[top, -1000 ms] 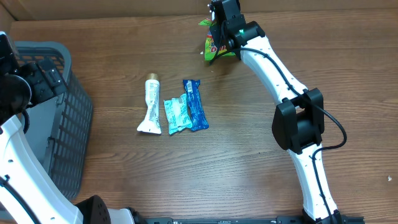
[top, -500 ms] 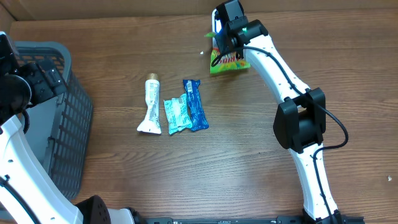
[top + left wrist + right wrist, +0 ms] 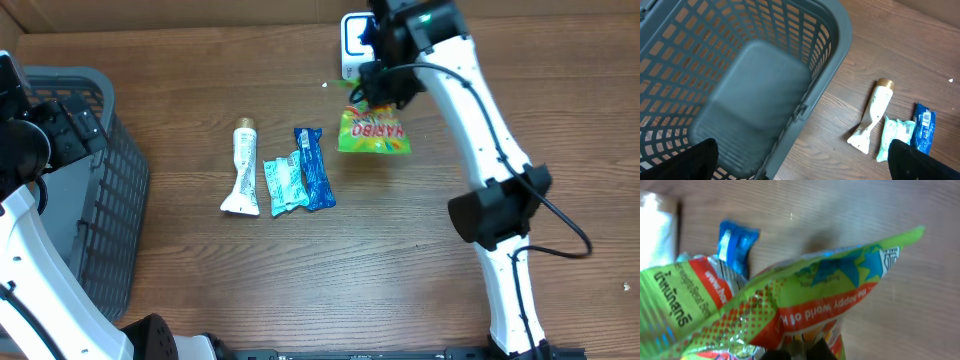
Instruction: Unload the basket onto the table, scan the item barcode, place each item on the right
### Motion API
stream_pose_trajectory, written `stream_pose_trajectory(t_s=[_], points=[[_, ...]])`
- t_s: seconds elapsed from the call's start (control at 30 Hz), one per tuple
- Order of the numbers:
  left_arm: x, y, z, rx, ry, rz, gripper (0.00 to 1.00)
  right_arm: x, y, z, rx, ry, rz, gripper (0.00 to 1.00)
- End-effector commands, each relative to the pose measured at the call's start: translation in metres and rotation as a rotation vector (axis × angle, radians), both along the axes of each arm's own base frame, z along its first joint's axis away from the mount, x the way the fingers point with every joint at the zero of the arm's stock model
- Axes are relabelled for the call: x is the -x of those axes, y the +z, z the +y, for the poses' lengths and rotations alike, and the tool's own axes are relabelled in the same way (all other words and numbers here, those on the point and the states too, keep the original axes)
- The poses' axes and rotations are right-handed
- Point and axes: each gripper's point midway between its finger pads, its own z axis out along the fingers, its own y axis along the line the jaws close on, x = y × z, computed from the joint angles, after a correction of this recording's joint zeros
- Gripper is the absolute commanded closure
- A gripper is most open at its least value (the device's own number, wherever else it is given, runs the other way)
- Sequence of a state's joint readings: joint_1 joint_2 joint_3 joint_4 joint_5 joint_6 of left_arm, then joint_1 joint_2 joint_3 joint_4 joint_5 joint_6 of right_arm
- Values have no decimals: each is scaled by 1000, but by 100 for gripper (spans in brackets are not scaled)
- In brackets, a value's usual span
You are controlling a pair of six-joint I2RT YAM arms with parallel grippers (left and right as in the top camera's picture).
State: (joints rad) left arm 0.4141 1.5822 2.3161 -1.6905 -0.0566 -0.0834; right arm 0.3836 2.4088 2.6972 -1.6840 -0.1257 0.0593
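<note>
Green and shiny, the single plastic candy bag (image 3: 374, 132) with red-and-yellow lettering hangs from the right gripper (image 3: 386, 86), whose jaws are closed on the bag's upper edge. It is well to the right of the grey plastic lattice basket (image 3: 112, 190), toward the far side of the brown wooden table (image 3: 300, 290). In the right wrist view the crinkled bag fills most of the picture. Whether its lower edge touches the wood cannot be told.

Farther from the basket than the bag, at the table's far edge, stands one small white boxy device (image 3: 350, 38) with a blue-outlined white face.

Between the basket and the bag lie three flat items in a row: one white tube with a gold cap (image 3: 243, 168) nearest the basket, then one teal packet (image 3: 283, 183), then one blue wrapper (image 3: 313, 167). The teal and blue ones touch — the tube lies just apart.

One basket only, and the left gripper (image 3: 805, 162) hangs over it with jaws spread wide, holding nothing.
</note>
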Motion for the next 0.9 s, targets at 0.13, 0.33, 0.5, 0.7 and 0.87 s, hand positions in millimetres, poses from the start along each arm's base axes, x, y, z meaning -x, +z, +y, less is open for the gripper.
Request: stream_pose_trajectory(t_s=[0.13,0.33,0.5,0.7,0.87], points=[[0,4,1,5,13,-18,0,14,115,-56,-160,-185,-182,96],[0,4,1,5,13,-18,1,62,150,-119,-55,-296,-246,96],[0,4,1,5,13,-18,0,99,136,-165,16,-404,-199,96],[0,4,1,5,13,-18,0,90,58,-220,50,-641,-77,96],[0,4,1,5,13,-18,0,66,-15,-261,19,-888,-82,96]])
